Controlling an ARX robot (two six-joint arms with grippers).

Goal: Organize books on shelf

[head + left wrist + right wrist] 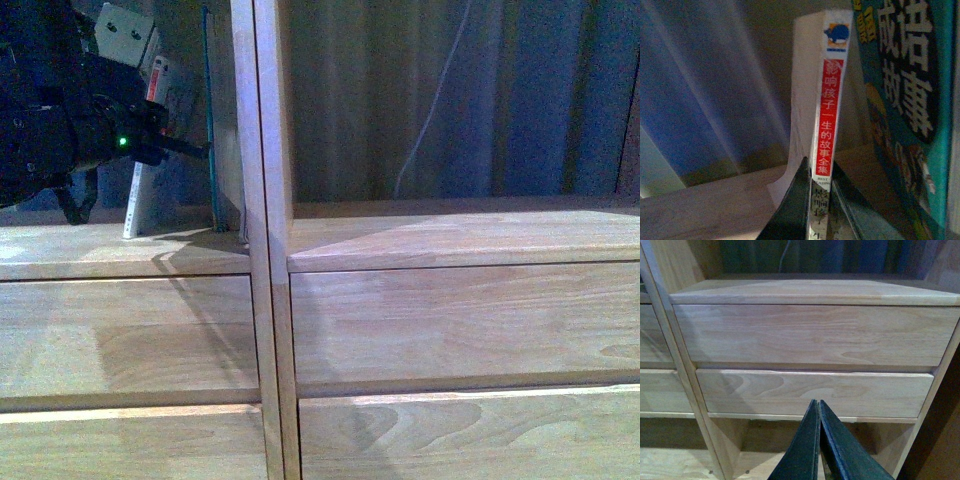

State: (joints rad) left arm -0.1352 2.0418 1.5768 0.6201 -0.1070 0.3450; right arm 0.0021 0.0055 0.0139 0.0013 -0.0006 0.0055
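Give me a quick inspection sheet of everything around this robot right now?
Surface: light-wood shelf, left compartment in use.
Job's things: paperback with red-and-white spine standing on the board; teal book upright beside it, next to the central upright.
Clutter: nothing seen.
Grippers: left gripper shut on the paperback's spine; right gripper shut, empty, before the drawer fronts.
Cables: white cord hanging behind right compartment.
Surroundings: blue curtain behind.

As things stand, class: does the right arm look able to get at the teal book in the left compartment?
Probably not directly. The right gripper, shut and empty, faces the drawer fronts on the other side of the central upright. The teal book stands beyond that upright, with the left gripper working beside it.
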